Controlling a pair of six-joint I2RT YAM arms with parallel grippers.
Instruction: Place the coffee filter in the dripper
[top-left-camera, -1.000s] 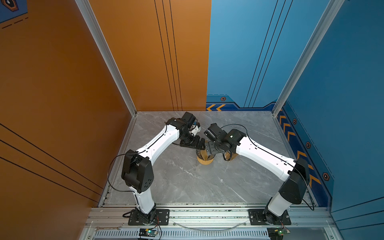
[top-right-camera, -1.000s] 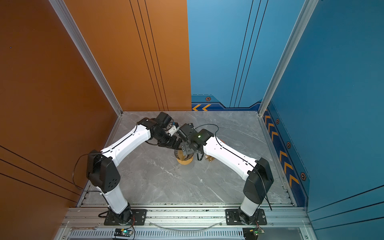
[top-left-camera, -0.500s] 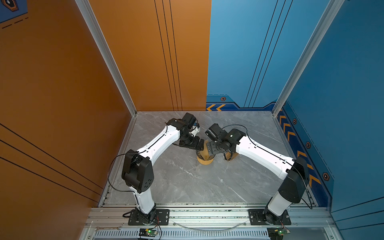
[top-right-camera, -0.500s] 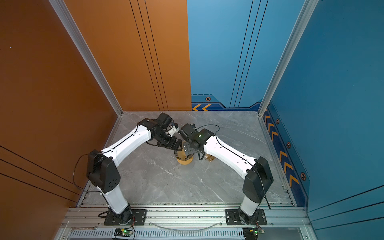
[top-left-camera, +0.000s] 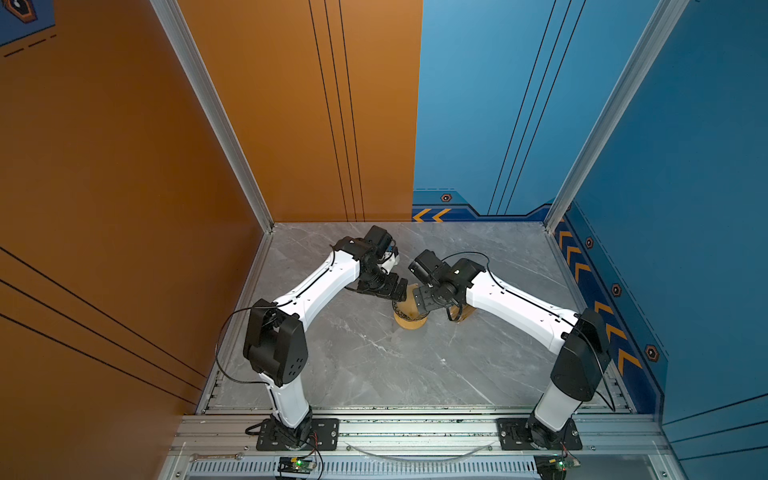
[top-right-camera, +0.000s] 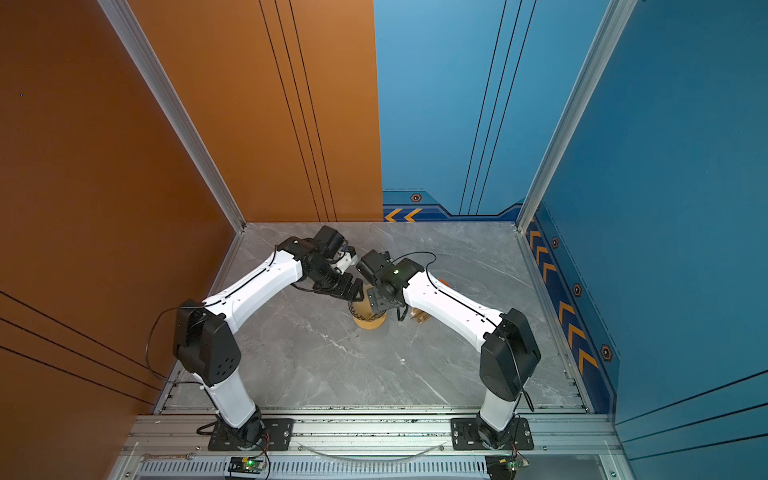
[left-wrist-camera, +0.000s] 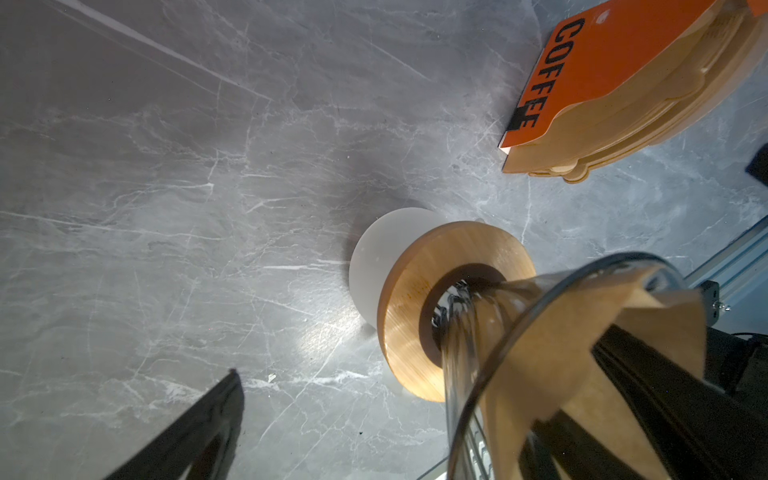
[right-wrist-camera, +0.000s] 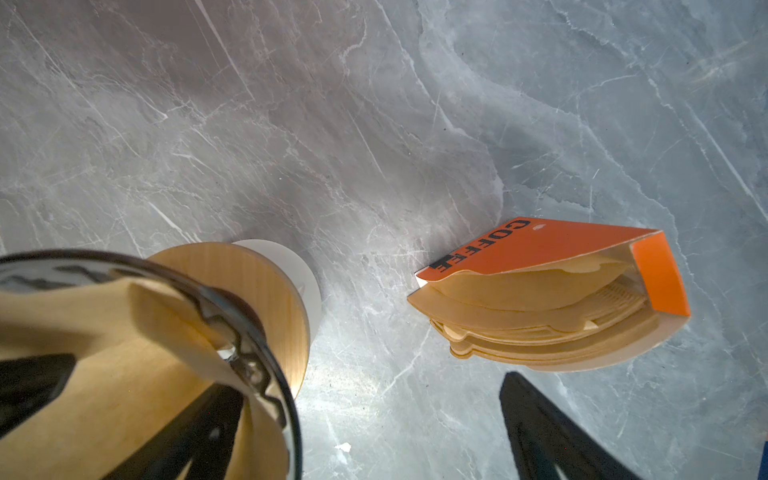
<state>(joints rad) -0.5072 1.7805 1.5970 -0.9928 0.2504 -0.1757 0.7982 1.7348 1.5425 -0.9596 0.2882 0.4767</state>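
A: Where's the filter (left-wrist-camera: 561, 332)?
B: We see it inside the dripper (left-wrist-camera: 465, 365). Tan paper lines the cone, w/ one flap folded over itself near the rim.
A: And the dripper?
B: Upright on a wooden ring (left-wrist-camera: 415, 316), which sits on a white base (left-wrist-camera: 370, 257), approx. mid-counter (left-wrist-camera: 166, 166) in both top views.
A: Left hand (top-left-camera: 400, 292)?
B: Jaws spread wide, nothing pinched. In its wrist view we make out one finger (left-wrist-camera: 665, 395) down inside the filter & the outer finger (left-wrist-camera: 208, 411) over bare counter, i.e. it straddles the dripper's rim.
A: Right hand (top-left-camera: 420, 305)?
B: Much the same: jaws wide apart, gripping nothing. One finger (right-wrist-camera: 166, 440) sits in the paper cone & its outer finger (right-wrist-camera: 540, 436) is on the side toward the packet (right-wrist-camera: 540, 299).
A: What's the packet like?
B: Orange cover marked COFFEE, w/ a stack of brown filters fanning out of it. It stands on edge on the counter near the dripper, not touching it. In the top views the right arm hides most of it.
A: Do the hands touch?
B: We can't tell. From above they meet over the dripper from opposite sides, very close. We can't tell either whether the inner fingers press on the paper.
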